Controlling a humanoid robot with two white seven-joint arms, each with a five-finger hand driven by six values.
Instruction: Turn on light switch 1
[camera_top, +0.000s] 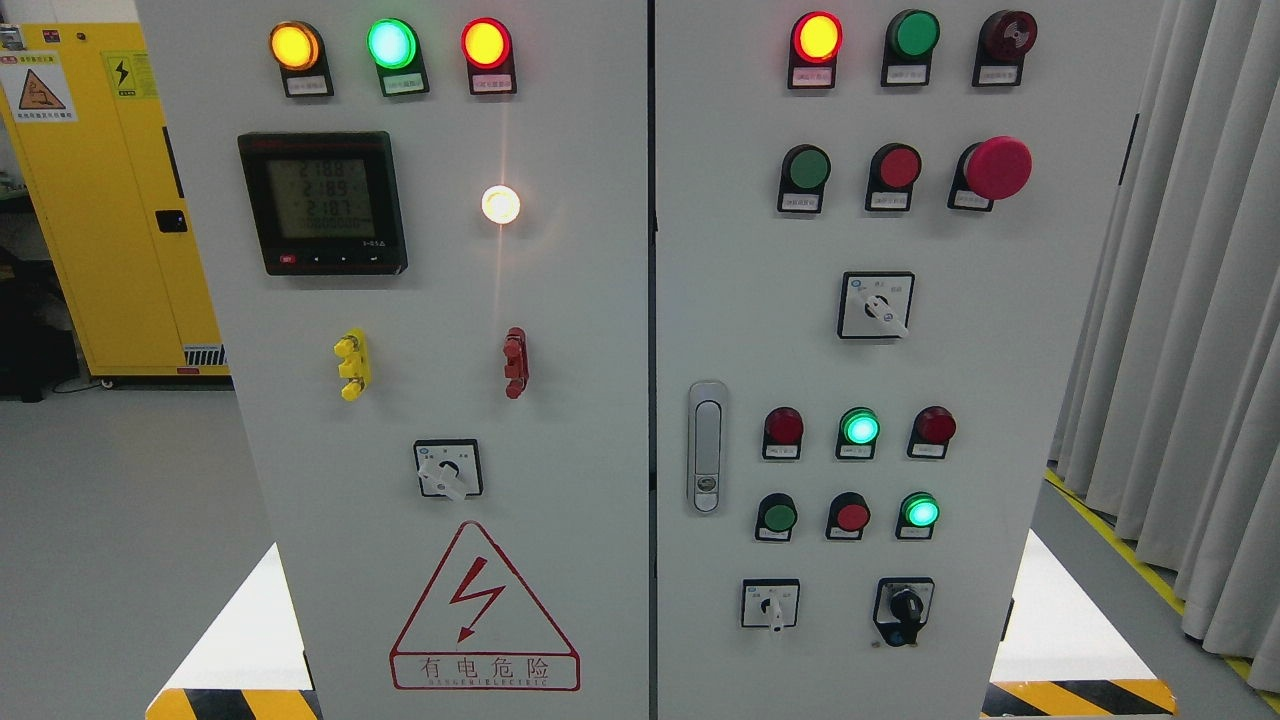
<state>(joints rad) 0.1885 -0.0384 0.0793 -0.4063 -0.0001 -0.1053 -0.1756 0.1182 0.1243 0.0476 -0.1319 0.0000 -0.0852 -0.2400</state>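
We face control cabinet (560, 420) head-on, so every control reads square. No robot hand in view; its state we cannot tell. Which control is light switch 1: labels too small. White lamp (500, 204) glows; rotary selector (447, 470) sits below it, pointing lower right.

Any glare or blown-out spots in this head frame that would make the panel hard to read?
Head view: the white lamp is blown out, throwing a thin vertical flare streak up and down the left door; the lit indicators along the top row bloom slightly; the meter display digits are dim but visible; small button labels are too blurred to read; otherwise lighting is even.
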